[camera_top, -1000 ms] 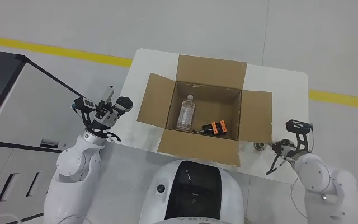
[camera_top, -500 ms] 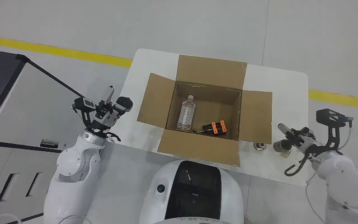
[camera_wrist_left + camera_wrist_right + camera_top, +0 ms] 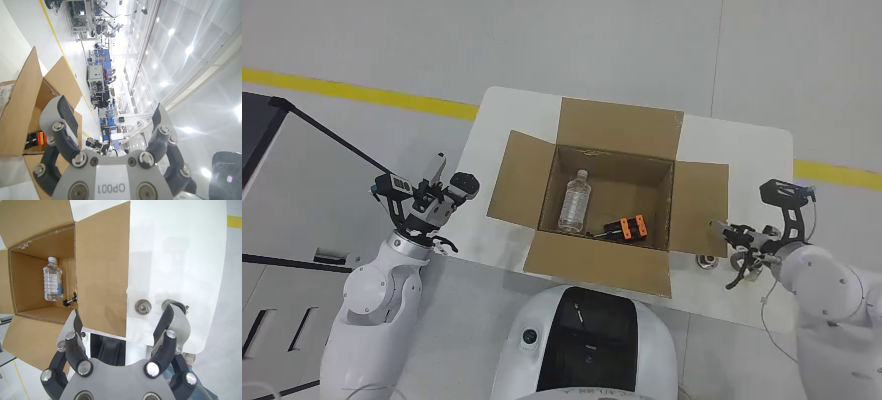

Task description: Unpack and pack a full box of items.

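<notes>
My right gripper (image 3: 725,255) hangs with its jaws spread and nothing between them. In the top view it sits at the right of the frame, just past the right-hand flap of the open brown cardboard box (image 3: 620,125), above the near edge of the white table (image 3: 742,150). A small round grey metal flange (image 3: 142,307) lies flat on the table right below it. A second short metal cylinder (image 3: 166,303) sits just beside that, partly behind one of my fingers.

Two things are on the box floor. A clear plastic water bottle with a white cap (image 3: 575,200) lies on its side left of centre, long axis running up and down the frame, cap toward the top. An orange-and-black clamp-like tool (image 3: 625,228) lies in the lower right corner of the floor, its long axis roughly across the frame.

What matters is that the tool lies to the left of my right gripper, across the flap and down behind the right wall. I judge this arm much the nearer one. My left gripper (image 3: 442,180) is also spread and empty, right at the table's left edge.
</notes>
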Tool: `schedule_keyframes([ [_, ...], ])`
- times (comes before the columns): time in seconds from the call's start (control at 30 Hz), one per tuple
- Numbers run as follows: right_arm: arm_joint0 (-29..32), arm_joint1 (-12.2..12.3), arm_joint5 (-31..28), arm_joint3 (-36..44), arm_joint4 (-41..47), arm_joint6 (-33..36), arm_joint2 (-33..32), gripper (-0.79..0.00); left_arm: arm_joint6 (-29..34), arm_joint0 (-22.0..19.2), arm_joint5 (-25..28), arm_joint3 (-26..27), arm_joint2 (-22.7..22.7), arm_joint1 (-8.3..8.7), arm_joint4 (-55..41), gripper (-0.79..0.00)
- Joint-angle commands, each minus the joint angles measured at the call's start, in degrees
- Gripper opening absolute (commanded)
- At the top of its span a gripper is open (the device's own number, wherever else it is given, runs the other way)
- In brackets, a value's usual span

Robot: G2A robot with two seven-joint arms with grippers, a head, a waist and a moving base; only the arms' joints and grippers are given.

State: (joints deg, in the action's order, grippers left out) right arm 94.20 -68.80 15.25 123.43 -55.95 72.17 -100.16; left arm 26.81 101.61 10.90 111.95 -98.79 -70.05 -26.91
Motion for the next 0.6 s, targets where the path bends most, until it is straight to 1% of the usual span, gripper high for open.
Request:
schedule_keyframes([
  [0.0,-1.32,0.23,0.98,-0.75,-2.46,3.75,0.76,-0.185,0.00,0.00,0.00,0.00,0.00,0.00,0.00,0.000],
  [0.03,-2.50,0.34,1.66,-1.22,-3.88,5.96,1.60,-0.182,0.00,0.00,0.00,0.00,0.00,0.00,0.00,0.000],
  [0.1,-5.25,0.43,3.19,-2.53,-4.96,9.33,3.18,-0.240,0.00,0.00,0.00,0.00,0.00,0.00,0.00,0.000],
  [0.17,-7.49,0.58,3.48,-4.11,-7.10,12.17,4.83,-0.360,0.00,0.00,0.00,0.00,0.00,0.00,0.00,0.000],
  [0.2,-8.41,0.61,3.56,-4.81,-7.55,13.29,5.61,-0.391,0.00,0.00,0.00,0.00,0.00,0.00,0.00,0.000],
  [0.3,-10.35,0.60,2.44,-8.38,-8.71,14.42,7.42,-0.397,0.00,0.00,0.00,0.00,0.00,0.00,0.00,0.000],
  [0.37,-11.45,0.54,1.44,-11.22,-9.02,15.42,8.51,-0.416,0.00,0.00,0.00,0.00,0.00,0.00,0.00,0.000],
  [0.57,-14.13,0.19,1.46,-18.02,-11.76,15.40,11.19,-0.446,0.00,0.00,0.00,0.00,0.00,0.00,0.00,0.000],
])
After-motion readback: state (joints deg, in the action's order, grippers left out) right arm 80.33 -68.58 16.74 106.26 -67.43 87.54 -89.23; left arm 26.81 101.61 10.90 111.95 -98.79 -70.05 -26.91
